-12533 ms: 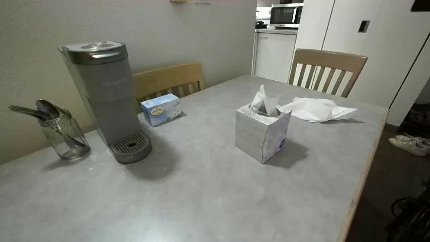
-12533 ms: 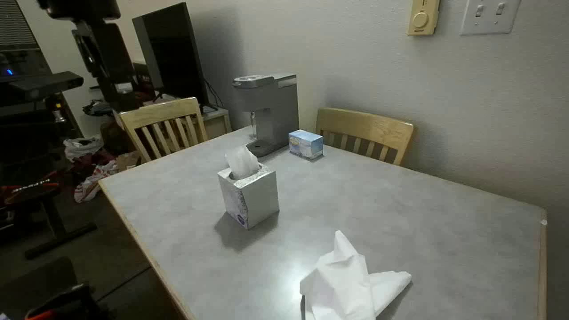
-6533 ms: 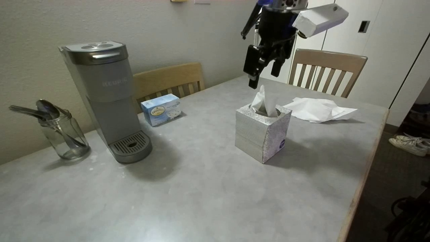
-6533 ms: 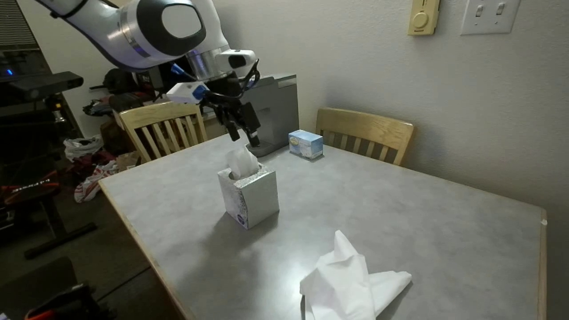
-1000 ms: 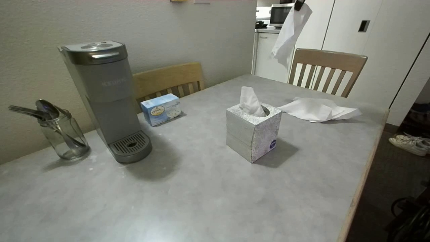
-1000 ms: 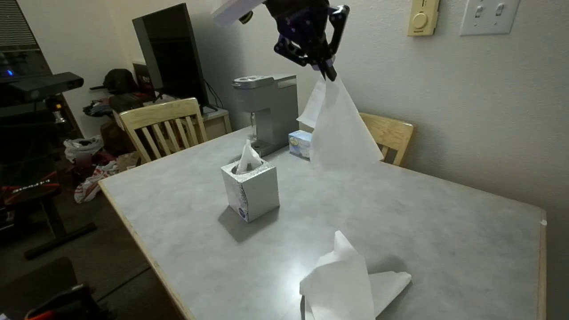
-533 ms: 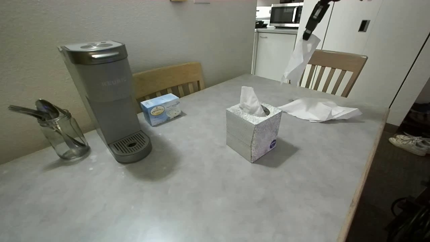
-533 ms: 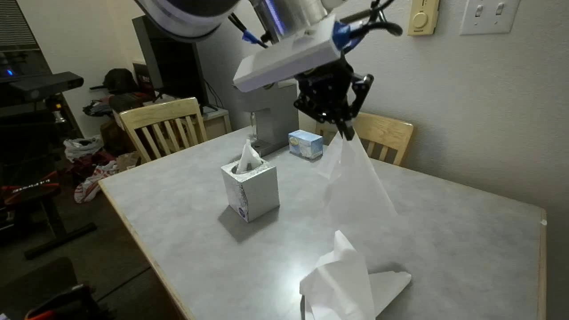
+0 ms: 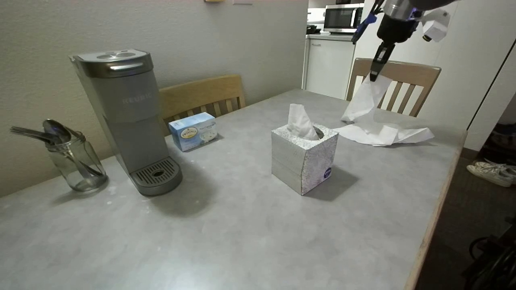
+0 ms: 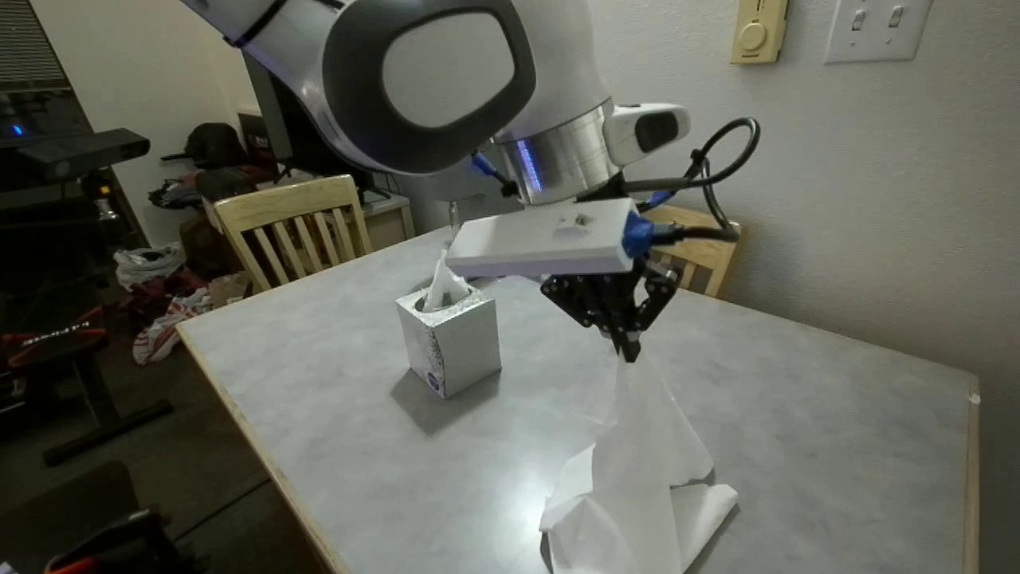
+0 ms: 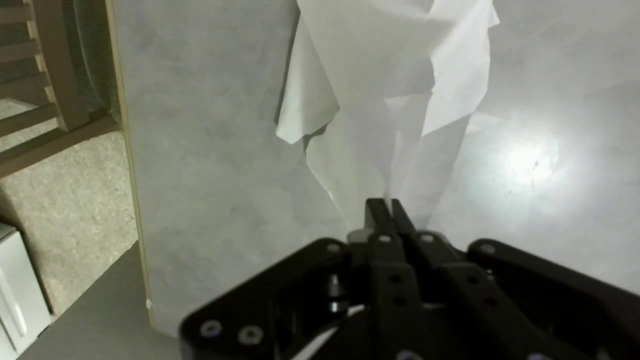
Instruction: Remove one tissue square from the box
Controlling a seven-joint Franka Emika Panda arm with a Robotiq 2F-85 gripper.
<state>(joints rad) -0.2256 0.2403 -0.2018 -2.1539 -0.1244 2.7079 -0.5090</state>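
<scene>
The glossy white, rounded robot arm (image 10: 562,68) carries a dark grey ring (image 10: 351,88) around a pale oval cap (image 10: 449,70) and a thin black strap (image 10: 256,21). Below sits a brushed-metal cylindrical collar (image 10: 562,155) streaked blue-violet, then a flat white box (image 10: 550,237) with a blue end piece (image 10: 637,233) and black cable (image 10: 701,233). The black jointed pincer (image 11: 388,210) bears round silver screws (image 11: 250,334).
</scene>
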